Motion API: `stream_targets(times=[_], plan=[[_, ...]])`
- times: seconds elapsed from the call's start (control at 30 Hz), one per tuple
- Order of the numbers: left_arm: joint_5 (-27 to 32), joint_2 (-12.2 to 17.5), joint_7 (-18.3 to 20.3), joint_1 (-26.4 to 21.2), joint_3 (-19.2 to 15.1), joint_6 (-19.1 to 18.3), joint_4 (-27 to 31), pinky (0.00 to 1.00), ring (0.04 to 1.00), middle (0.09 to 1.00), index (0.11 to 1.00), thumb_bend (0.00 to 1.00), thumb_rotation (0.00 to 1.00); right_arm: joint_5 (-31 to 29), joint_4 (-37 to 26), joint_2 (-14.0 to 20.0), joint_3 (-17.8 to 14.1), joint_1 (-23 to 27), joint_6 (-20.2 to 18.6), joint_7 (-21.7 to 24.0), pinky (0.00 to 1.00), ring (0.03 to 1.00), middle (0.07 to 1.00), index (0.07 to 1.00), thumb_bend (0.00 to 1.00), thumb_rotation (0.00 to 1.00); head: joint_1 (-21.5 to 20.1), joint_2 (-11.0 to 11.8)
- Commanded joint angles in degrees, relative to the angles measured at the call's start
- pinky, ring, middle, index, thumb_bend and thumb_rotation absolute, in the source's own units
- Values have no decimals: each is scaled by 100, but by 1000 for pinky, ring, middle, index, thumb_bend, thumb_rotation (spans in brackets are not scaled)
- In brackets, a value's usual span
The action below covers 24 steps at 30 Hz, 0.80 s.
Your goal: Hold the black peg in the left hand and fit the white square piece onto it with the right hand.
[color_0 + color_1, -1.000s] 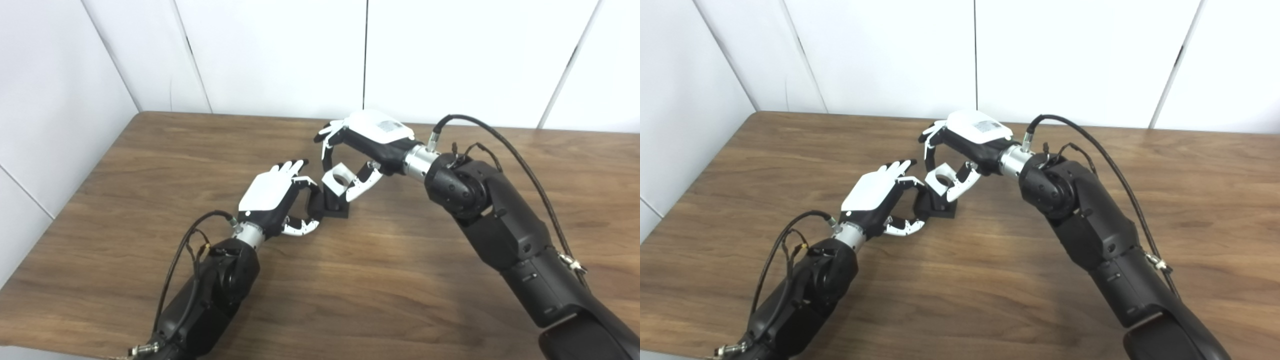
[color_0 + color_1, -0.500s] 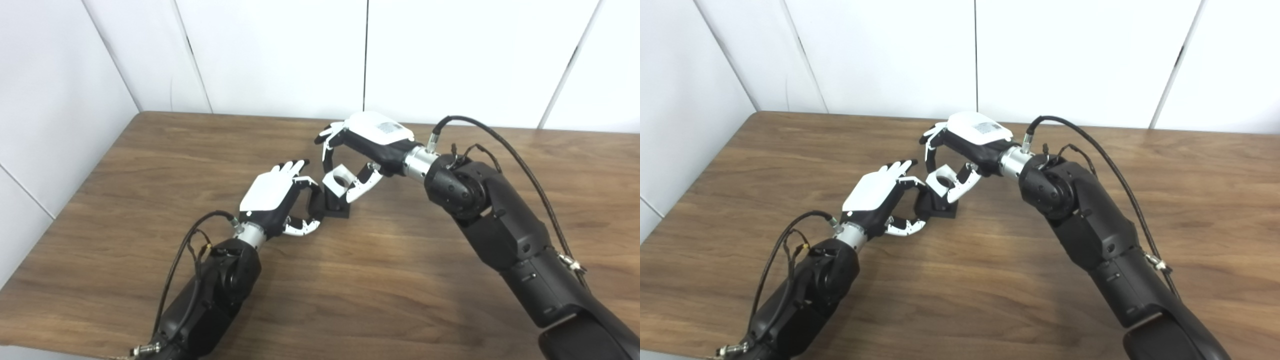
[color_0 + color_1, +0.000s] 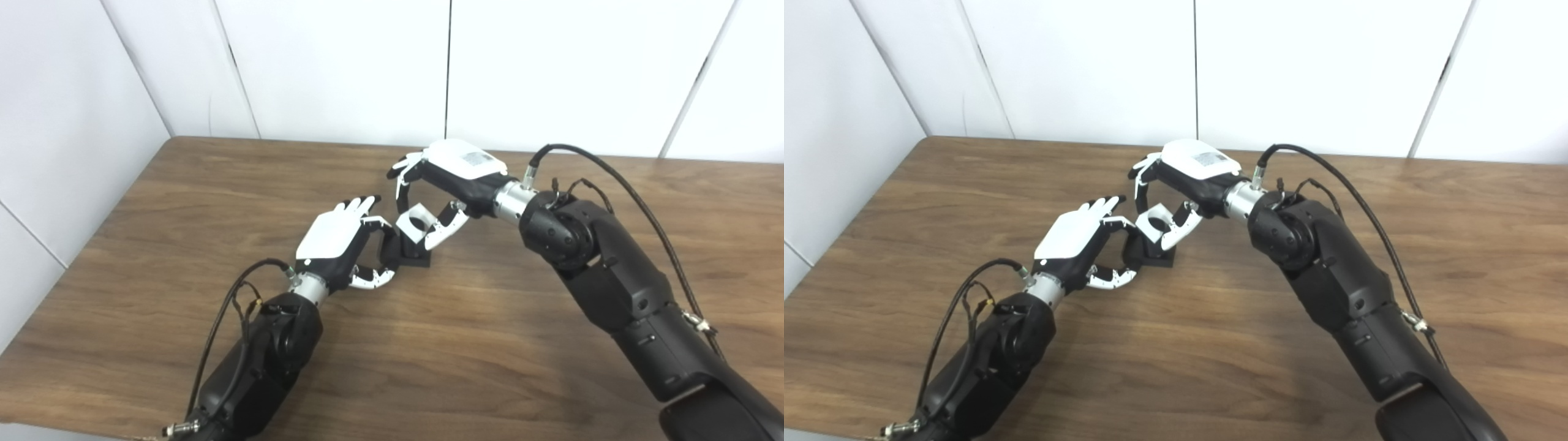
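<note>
We find the black peg [image 3: 411, 250] standing upright on its square black base near the middle of the worktop [image 3: 184, 202]. The white square piece [image 3: 413, 222], which has a round hole through it, sits tilted at the top of the peg; we cannot tell whether the peg has entered the hole. We note the right hand [image 3: 454, 174] holding this piece, fingers curled down over its far side and thumb against its right side. The left hand [image 3: 343, 242] is closed around the peg from the left, its index finger bending down at the left side of the post and its thumb reaching in below, near the base. The two hands come very close at the peg; we cannot tell whether they touch. The left arm enters from the near left, the right arm from the near right, each trailing a black cable [image 3: 618, 177]. White wall panels [image 3: 343, 67] stand behind the far edge of the worktop.
</note>
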<state>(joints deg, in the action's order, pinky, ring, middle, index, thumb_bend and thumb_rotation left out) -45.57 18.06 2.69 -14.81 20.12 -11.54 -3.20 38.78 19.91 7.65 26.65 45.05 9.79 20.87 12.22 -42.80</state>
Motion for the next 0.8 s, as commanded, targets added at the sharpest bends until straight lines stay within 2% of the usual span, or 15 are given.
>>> stream_targets(times=[0.0, 0.27, 0.77], plan=[[-119, -18, 260, 74, 185, -61, -34, 1000, 1000, 1000, 648, 726, 238, -64, -95, -66, -35, 318, 43, -109, 963, 911, 835, 483, 520, 140, 3, -7], [-118, -21, 240, 52, 227, -86, -41, 1000, 1000, 1000, 645, 724, 249, -69, 20, -107, -11, 313, -93, -32, 993, 929, 850, 484, 520, 139, 23, -19], [-122, -46, 314, 65, 263, -224, 75, 1000, 1000, 1000, 651, 722, 247, -57, 229, -120, 65, 324, 75, -189, 977, 915, 835, 483, 520, 138, 111, -40]])
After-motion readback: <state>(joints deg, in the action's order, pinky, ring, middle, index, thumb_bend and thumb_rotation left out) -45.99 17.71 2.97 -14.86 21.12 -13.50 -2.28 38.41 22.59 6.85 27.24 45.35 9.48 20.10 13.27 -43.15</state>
